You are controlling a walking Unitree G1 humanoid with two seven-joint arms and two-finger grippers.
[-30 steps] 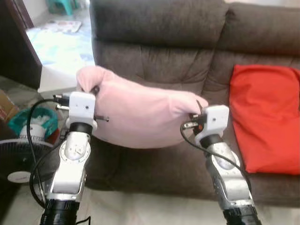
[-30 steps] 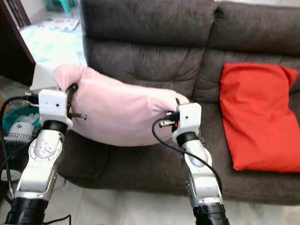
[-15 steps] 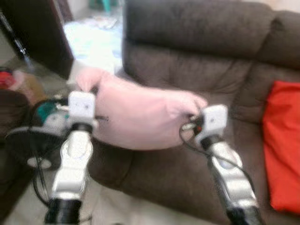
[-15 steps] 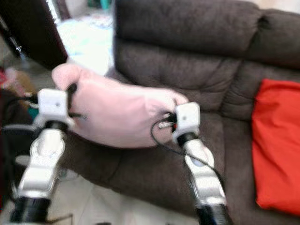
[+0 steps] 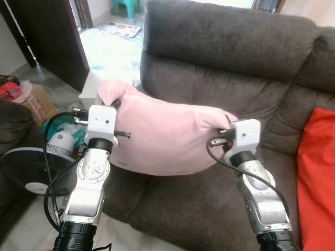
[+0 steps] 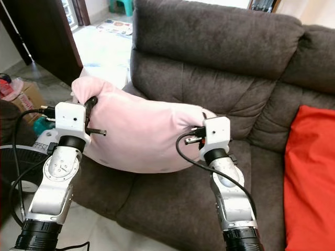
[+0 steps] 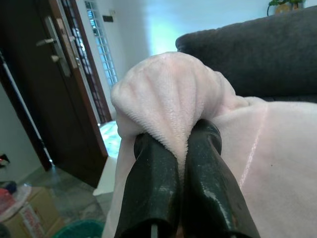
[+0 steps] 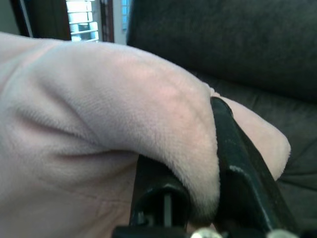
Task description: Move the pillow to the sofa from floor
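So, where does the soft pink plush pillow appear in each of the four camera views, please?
Left eye view: soft pink plush pillow at centre, held between both arms before the sofa seat.
Right eye view: at centre-left, same pose.
Left wrist view: a bunched corner pinched by the left end effector.
Right wrist view: a fold clamped in the right end effector.
Shared landmark: the dark brown fabric sofa.

The pillow (image 5: 167,138) is a pale, plain pink with a soft fleecy nap and no print. The sofa (image 5: 230,57) is dark brown, its fabric faintly mottled. A cushion (image 5: 316,178) on the seat is solid bright red. Both arms are silver with white wrist blocks, and the fingers (image 7: 151,183) are glossy black. The door (image 5: 49,36) is deep brown, the fan (image 5: 29,167) black with a white hub, the cardboard box (image 5: 36,102) tan, and the basin (image 5: 55,129) teal.
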